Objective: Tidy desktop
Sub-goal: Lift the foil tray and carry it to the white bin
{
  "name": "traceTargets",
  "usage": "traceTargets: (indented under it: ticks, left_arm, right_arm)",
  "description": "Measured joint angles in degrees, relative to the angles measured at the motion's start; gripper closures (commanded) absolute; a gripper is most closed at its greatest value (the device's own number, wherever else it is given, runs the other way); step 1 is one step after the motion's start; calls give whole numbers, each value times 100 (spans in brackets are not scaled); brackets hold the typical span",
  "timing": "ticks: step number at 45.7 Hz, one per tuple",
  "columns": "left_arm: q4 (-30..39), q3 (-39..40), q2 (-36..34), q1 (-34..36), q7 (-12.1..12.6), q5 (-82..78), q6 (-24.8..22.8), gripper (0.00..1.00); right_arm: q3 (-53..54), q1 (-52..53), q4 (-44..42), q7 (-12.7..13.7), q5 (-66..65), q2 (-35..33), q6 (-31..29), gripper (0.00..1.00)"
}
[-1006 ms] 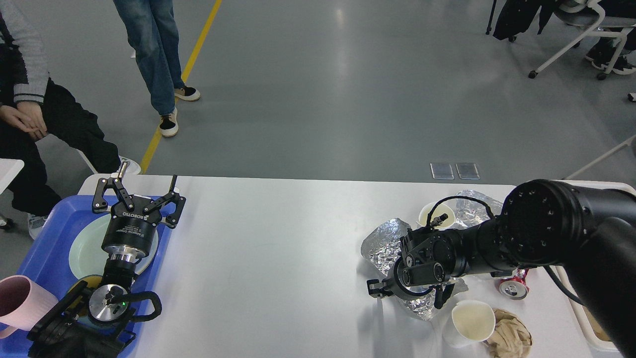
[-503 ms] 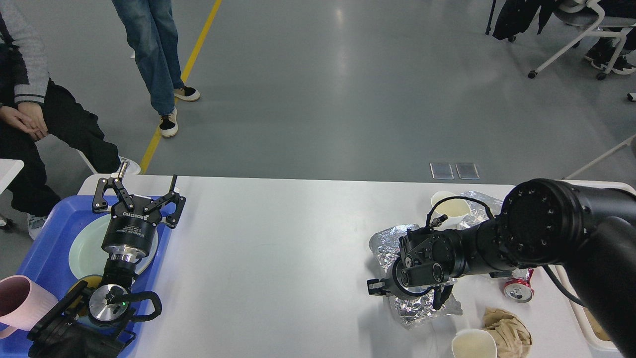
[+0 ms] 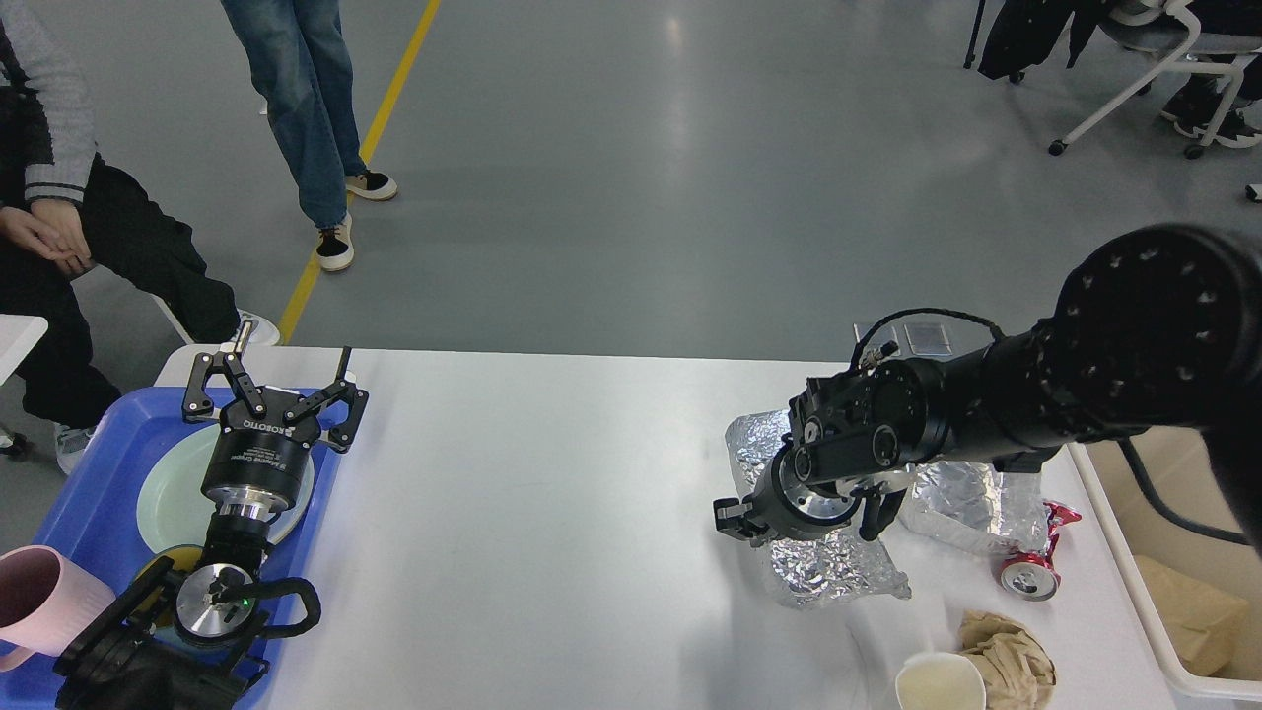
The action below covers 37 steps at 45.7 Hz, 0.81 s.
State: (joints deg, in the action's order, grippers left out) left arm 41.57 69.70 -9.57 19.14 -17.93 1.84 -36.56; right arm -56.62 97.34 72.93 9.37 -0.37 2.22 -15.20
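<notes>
The white desktop fills the lower half of the head view. My right gripper hangs over crumpled silver foil at the right; it points down and away, so its fingers do not show apart. More foil lies behind it, beside a crushed red can. A white paper cup and a brown crumpled napkin sit at the front right edge. My left gripper is open and empty above the blue tray.
The blue tray holds a pale plate and a pink mug. A cream bin with brown paper stands off the desktop's right edge. People stand and sit beyond the far left corner.
My right arm has risen over the foil. The far paper cup no longer shows. The near cup slid to the front edge. The left arm has not moved.
</notes>
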Motion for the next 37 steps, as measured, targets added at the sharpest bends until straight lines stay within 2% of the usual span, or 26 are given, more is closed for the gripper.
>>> traceTargets:
  ticks: [8,12,19,29,37]
  left_arm:
    - [0,0,0,-3,0,1,0,4]
    - [0,0,0,-5,0,0,0,4]
    - [0,0,0,-5,0,0,0,4]
    - [0,0,-1,1,0,0,0,4]
    - [0,-1,-1,2,0,0,0,4]
  right_arm:
    - [-54,1170,468,-12,249,-678,-1096,100]
    - [-166,1770,543,-11,281,-1071,-1891,100]
    - [-881,2942,669,-9,633,-1353,-2758,100]
    - [-1892,4522,1451,-64,939,-1463,-2978,100]
    - [-2285,5010,1799,-67,973,-1578,-3074,100]
